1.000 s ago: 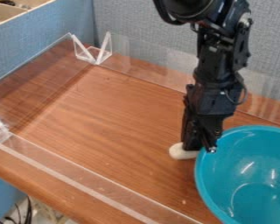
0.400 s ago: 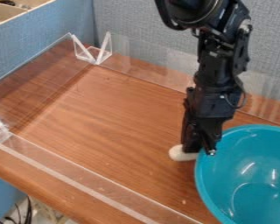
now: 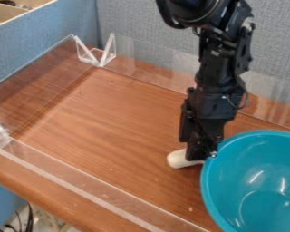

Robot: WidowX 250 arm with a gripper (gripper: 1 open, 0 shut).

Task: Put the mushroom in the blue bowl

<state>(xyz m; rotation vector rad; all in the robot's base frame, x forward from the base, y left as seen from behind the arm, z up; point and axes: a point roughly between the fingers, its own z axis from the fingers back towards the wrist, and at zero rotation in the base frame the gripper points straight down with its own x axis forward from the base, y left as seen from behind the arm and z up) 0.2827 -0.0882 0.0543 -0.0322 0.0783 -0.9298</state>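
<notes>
The mushroom [image 3: 178, 159] lies on the wooden table, only its cream end showing at the foot of my gripper [image 3: 196, 152]; its cap is hidden behind the fingers. The gripper points straight down and its dark fingers stand spread apart, open, with the mushroom low between them or just by the left one. The blue bowl [image 3: 254, 177] sits at the table's front right corner, its rim right beside the gripper. Nothing lies in the part of the bowl that shows.
A low clear acrylic wall [image 3: 62, 172] runs along the table's [image 3: 99, 118] left and front edges, with clear brackets [image 3: 99, 53] at the back. A blue partition [image 3: 39, 45] and a cardboard box [image 3: 21, 14] stand at the left.
The fingers have spread apart from a narrow, shut stance. The mushroom's cream end now sits slightly further left on the table. The arm itself has moved slightly to the left.
</notes>
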